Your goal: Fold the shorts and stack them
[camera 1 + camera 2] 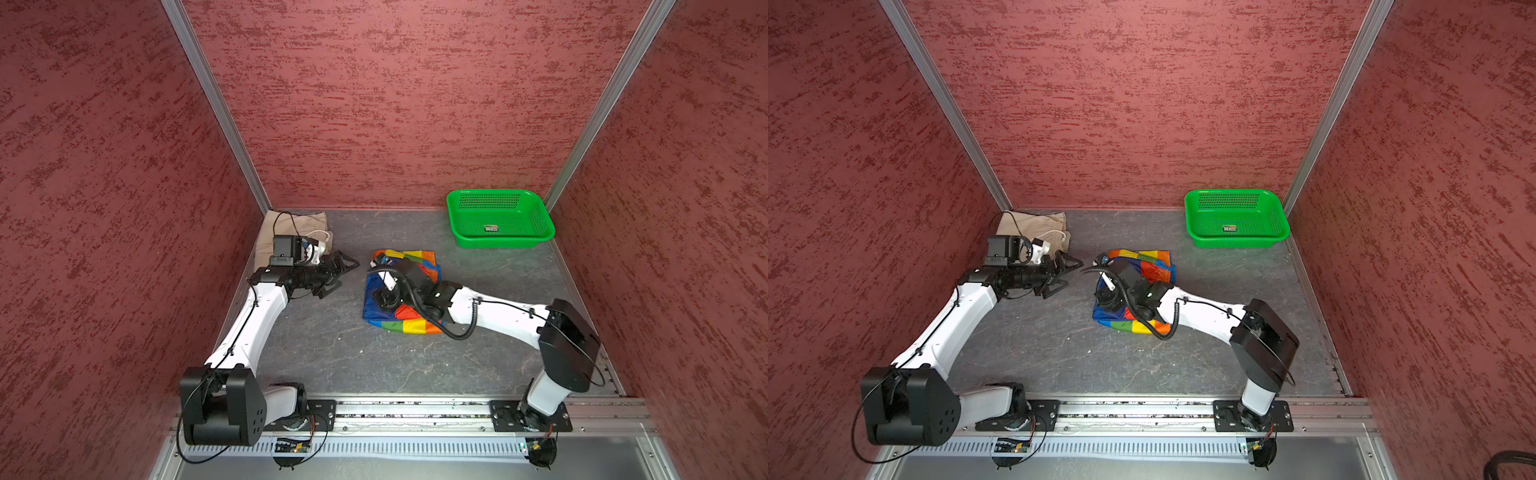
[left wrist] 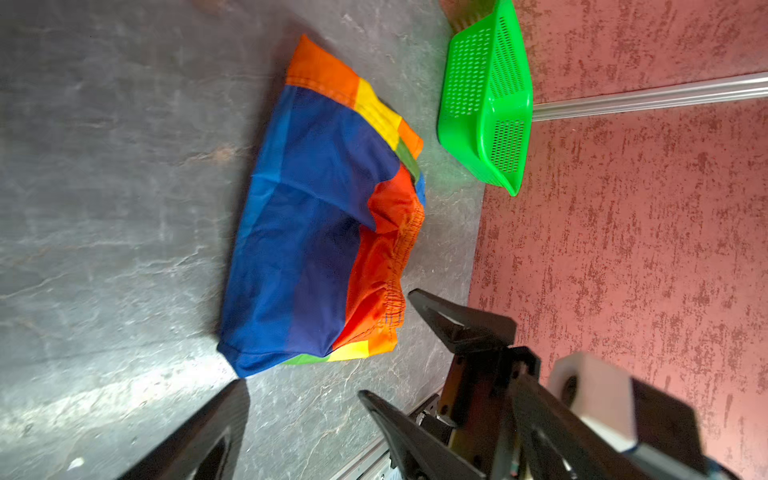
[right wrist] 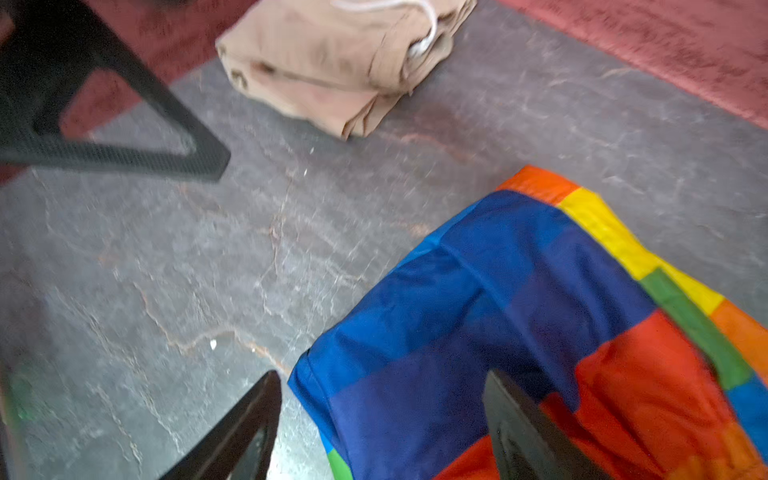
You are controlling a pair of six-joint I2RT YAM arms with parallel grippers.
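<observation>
Gaping left gripper (image 1: 347, 275): jaws apart, over the table (image 1: 332, 353) between both pairs.
Right gripper (image 3: 382, 376): fingers apart, straddling the rainbow shorts' (image 2: 311, 228) blue edge; hidden under its wrist in both top views.
Rainbow shorts: mid-table, whole only in left wrist view.
Beige shorts (image 3: 332, 62): folded, far left corner, left arm overlapping.
Basket (image 1: 536, 220): far right corner.
</observation>
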